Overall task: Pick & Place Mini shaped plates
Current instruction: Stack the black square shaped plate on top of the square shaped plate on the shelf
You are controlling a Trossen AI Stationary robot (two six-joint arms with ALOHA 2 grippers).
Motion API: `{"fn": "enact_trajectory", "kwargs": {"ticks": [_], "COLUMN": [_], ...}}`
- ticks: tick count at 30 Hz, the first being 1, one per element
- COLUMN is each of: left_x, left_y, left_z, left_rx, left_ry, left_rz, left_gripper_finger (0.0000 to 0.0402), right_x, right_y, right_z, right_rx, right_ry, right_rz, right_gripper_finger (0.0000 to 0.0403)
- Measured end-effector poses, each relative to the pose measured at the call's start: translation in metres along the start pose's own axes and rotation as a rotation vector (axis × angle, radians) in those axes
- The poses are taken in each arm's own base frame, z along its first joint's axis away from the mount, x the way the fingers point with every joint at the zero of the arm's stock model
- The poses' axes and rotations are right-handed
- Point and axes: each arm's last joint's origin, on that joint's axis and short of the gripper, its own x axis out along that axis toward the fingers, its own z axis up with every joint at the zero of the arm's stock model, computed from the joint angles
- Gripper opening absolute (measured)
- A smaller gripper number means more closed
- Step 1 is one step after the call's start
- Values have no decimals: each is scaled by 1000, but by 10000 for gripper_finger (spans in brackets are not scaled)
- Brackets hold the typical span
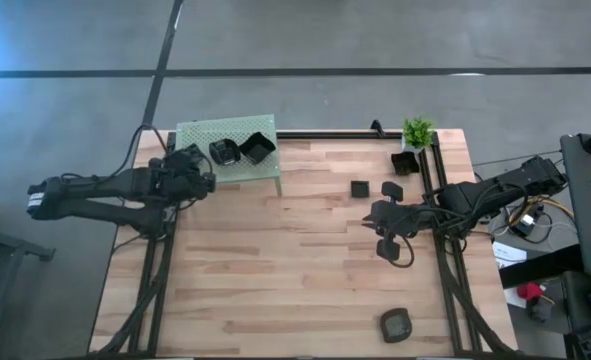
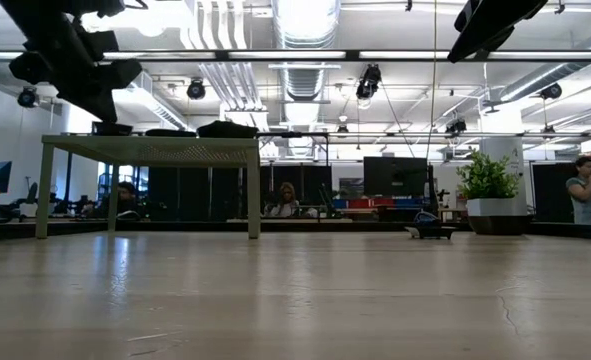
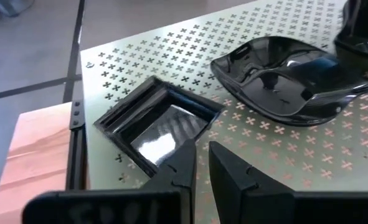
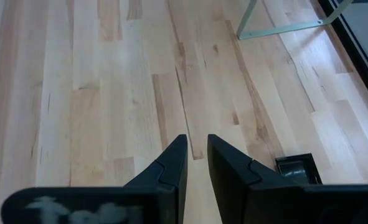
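The right hand (image 4: 197, 163) hangs over bare wooden table (image 4: 96, 93), fingers narrowly parted, holding nothing; a small square black plate (image 4: 297, 168) lies beside it.

plates (image 1: 240, 150) on platform (image 1: 197, 134); others (image 1: 360, 188) on table (image 1: 275, 270).

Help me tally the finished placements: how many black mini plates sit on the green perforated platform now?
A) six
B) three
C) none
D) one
B: the high view shows three on the green perforated platform: a square plate under the left gripper, a rounded plate and an angular plate.
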Motion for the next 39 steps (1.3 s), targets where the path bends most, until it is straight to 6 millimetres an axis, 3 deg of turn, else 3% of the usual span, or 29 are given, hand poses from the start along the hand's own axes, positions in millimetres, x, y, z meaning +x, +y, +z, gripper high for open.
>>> {"fn": "enact_trajectory", "kwargs": {"ticks": [17, 29, 39], "left_x": [1, -2, 2], "left_y": [2, 1, 8], "left_z": [2, 2, 5], "left_rx": [69, 140, 109], "left_ry": [-70, 58, -24], "left_rz": [64, -26, 110], "left_gripper_finger": [39, 39, 39], "right_x": [0, 0, 0], "right_y": [0, 0, 0], "right_z": [0, 0, 0], "right_rx": [0, 0, 0], "right_ry": [0, 2, 2], "right_rz": [0, 5, 5], "right_gripper_finger": [59, 59, 59]}}
